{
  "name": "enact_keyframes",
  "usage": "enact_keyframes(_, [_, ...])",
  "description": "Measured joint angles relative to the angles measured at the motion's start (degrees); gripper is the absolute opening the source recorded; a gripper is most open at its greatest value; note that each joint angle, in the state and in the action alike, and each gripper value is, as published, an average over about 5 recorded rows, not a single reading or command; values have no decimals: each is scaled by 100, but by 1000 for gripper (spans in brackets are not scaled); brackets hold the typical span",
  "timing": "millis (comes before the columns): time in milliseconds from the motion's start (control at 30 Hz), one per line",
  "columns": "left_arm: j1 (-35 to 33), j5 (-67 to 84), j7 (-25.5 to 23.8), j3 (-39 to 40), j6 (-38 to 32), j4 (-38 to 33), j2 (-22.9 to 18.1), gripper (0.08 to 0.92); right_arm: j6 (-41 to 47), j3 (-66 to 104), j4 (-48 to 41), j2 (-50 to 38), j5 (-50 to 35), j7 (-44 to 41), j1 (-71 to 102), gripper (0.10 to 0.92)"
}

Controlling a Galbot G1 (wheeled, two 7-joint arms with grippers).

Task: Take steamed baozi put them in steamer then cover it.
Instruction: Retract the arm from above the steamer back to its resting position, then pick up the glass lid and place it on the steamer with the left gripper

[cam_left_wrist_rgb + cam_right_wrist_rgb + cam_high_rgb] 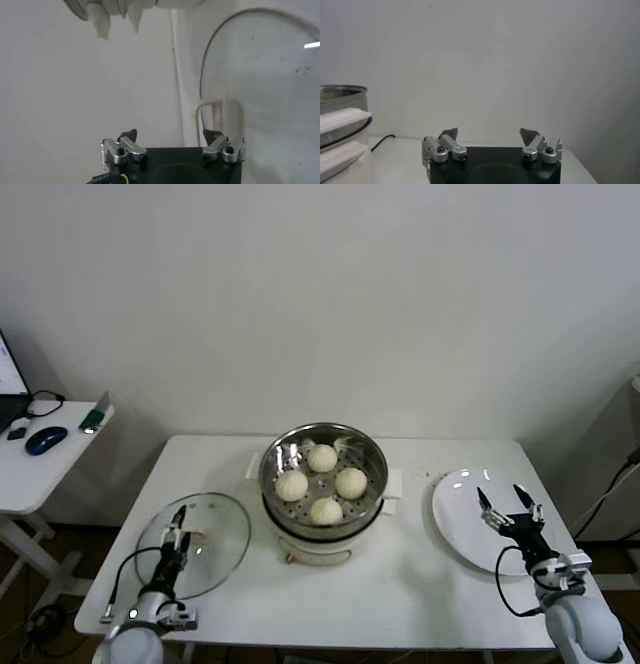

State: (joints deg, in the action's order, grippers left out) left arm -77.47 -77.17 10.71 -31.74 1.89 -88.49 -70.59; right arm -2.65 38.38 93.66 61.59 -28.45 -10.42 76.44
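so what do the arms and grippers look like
Both alike: the left gripper and right gripper have black bodies, silver metal finger links with dark pointed tips and black screws. Black cables loop along each; the wrists are pale grey, rounded shells.

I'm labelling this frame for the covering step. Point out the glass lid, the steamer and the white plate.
glass lid (215, 534), head view, clear pane.
steamer (372, 456), head view, steel rim.
white plate (455, 519), head view, bare surface.
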Motion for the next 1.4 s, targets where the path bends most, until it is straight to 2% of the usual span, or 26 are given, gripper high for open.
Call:
enact_keyframes(333, [353, 58, 50, 82, -47, 389, 35, 823, -70, 65, -66, 134, 170, -96, 27, 823])
enact_keyframes(433, [420, 85, 79, 117, -77, 460, 31, 801, -85, 75, -75, 172, 218, -113, 34, 823])
enact_keyframes(1133, [412, 374, 75, 193, -116, 422, 90, 211, -206, 92, -207, 316, 514, -224, 0, 823])
enact_keyframes(1233, [338, 449, 37, 183, -39, 263, 152, 155, -221, 92, -230, 313, 539, -231, -18, 823])
enact_keyframes(1400, [112, 601, 0, 148, 228, -165, 280, 147, -238, 90, -269, 285, 564, -235, -65, 823])
